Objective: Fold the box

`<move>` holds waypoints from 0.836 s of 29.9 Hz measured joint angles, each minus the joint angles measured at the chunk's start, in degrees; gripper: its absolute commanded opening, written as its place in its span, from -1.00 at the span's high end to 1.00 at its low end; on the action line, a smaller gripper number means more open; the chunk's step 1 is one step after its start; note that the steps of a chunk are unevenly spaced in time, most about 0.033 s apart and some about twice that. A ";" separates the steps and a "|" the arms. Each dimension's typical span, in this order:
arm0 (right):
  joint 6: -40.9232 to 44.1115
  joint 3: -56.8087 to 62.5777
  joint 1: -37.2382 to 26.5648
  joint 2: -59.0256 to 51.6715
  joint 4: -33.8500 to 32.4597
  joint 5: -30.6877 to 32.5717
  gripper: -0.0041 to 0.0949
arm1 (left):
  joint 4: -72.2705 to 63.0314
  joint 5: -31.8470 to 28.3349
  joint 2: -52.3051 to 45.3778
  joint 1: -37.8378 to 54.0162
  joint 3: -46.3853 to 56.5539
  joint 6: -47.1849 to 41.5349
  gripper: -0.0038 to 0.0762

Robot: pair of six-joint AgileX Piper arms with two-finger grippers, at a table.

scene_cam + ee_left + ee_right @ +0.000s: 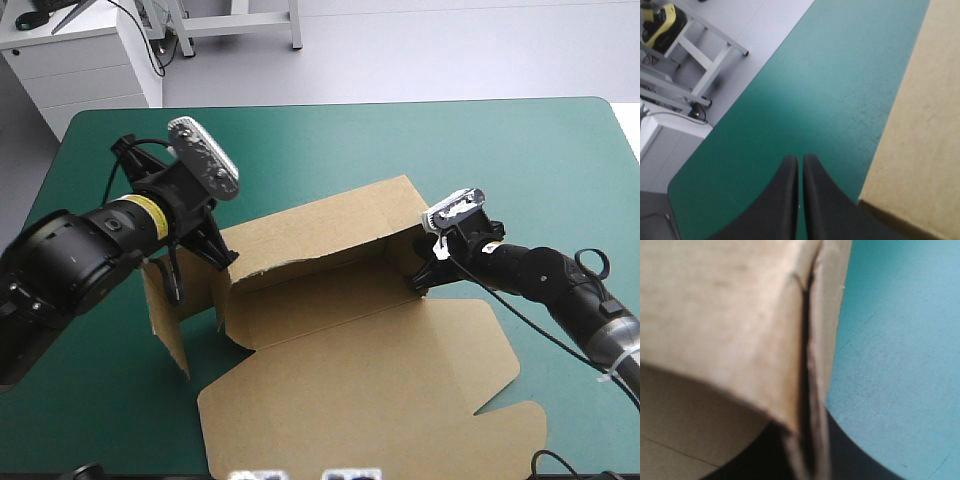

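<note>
The brown box (330, 255) lies mid-table with its long back wall raised and its wide lid (380, 390) flat toward the front edge. My left gripper (222, 258) is at the wall's left end. In the left wrist view it (800, 162) is shut with nothing in it, and the box's board (920, 145) lies beside it. My right gripper (422, 275) is at the wall's right corner. In the right wrist view it (807, 457) is shut on the box, with doubled board (725, 315) rising between the black fingers (860, 460).
A left side flap (165, 315) of the box stands upright near the table's left edge. The lid's front corner reaches close to the front edge. The teal-green cover (500, 150) stretches beyond the box to the far and right edges.
</note>
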 measured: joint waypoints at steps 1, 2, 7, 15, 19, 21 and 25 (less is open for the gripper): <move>0.00 0.00 0.00 0.00 0.00 0.00 0.95 | -1.85 0.45 -0.39 2.83 0.00 1.02 0.86; 0.00 0.00 0.00 0.00 0.00 0.00 0.95 | -3.41 1.05 -0.75 4.80 0.00 1.71 0.86; 0.05 0.00 0.00 0.00 -0.09 0.00 0.95 | -12.14 4.66 -2.95 17.95 0.00 3.36 0.86; 0.22 0.00 0.00 -0.06 -0.88 -0.05 0.95 | -19.77 4.48 -4.89 34.78 2.27 5.94 0.87; 0.48 0.00 0.11 -0.73 -0.90 -1.89 0.95 | -19.80 3.93 -4.89 38.28 3.84 5.01 0.87; 0.92 -0.46 0.11 -1.55 -1.35 -2.65 0.95 | -19.74 3.86 -4.89 38.62 4.02 4.80 0.87; 5.32 -3.82 0.11 -1.99 -6.12 -0.21 0.95 | -19.80 1.85 -4.89 38.71 4.02 3.76 0.87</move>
